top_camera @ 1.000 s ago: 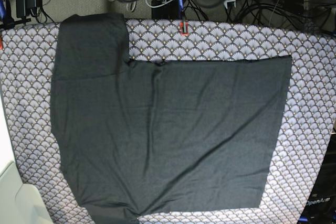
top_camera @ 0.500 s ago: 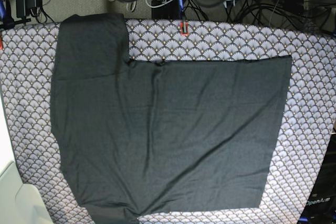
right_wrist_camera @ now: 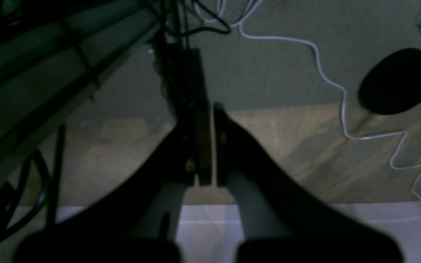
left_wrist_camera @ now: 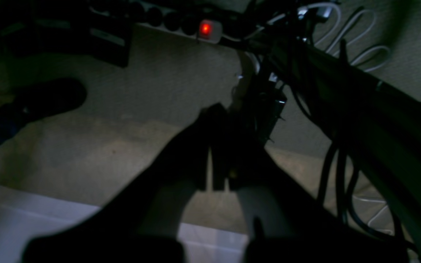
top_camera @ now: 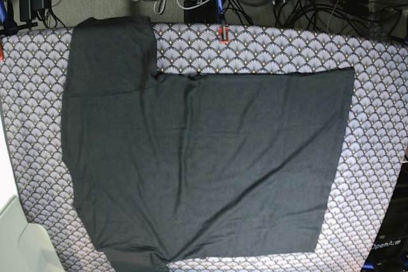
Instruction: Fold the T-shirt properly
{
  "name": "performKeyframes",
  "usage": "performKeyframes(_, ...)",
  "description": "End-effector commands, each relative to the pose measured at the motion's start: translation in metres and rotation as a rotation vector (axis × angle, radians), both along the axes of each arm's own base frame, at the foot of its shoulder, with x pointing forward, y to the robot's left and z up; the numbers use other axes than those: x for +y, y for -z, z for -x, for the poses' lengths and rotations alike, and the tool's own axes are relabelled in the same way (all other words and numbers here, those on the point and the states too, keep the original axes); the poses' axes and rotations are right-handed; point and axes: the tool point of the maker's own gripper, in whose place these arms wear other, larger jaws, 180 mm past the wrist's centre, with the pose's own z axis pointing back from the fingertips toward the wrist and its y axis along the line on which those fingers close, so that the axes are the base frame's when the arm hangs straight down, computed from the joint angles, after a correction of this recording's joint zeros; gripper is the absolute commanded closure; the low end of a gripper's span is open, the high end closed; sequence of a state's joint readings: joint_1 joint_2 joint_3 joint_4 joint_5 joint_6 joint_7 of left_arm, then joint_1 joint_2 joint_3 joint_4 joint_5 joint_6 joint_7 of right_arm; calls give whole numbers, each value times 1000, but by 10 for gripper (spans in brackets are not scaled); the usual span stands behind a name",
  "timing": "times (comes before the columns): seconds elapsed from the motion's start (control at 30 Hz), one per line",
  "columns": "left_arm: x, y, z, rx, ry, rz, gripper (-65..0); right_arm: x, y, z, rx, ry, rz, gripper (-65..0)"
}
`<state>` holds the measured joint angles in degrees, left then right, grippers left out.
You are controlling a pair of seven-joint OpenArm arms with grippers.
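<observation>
The left jaws (left_wrist_camera: 217, 146) are closed with only a thin slit between them, gripping nothing; the right jaws (right_wrist_camera: 207, 142) likewise, though both wrist views are dim; each hangs over carpeted floor (right_wrist_camera: 287, 84) and cables; the T-shirt (top_camera: 204, 164) lies flat on the patterned bench cloth (top_camera: 376, 93), one sleeve towards eleven o'clock.

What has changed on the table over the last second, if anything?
Almost nothing. Behind the table's far edge the arm parts among the cables shifted slightly. The T-shirt lies spread on the patterned cloth exactly as before, same creases, untouched. Both grippers, left gripper and right gripper, stay shut and empty, off the table.
</observation>
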<state>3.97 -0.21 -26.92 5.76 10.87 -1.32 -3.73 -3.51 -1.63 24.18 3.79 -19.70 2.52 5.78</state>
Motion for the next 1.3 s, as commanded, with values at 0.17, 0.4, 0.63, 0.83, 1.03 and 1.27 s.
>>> performKeyframes(0.17,1,0,6,7,9,0,-4,-2,0,15,74,-2,-1,0)
performKeyframes(0.4,8,-1,20,21,10,-13,-3,-11,-1,23,65,-3,23,0)
performKeyframes(0.63,27,-7,24,-22,20,-64,-3,-39,-12,28,-15,-9,108,0)
performKeyframes(0.83,49,-21,33,-77,41,-126,-3,-29,-18,40,-34,-26,18,0)
performKeyframes(1.03,29,-31,42,-108,219,-97,-3,-28,-21,53,-44,-28,-2,0)
performKeyframes(1.27,19,-42,46,-138,270,-88,-3,-31,-27,59,-115,-21,15,0)
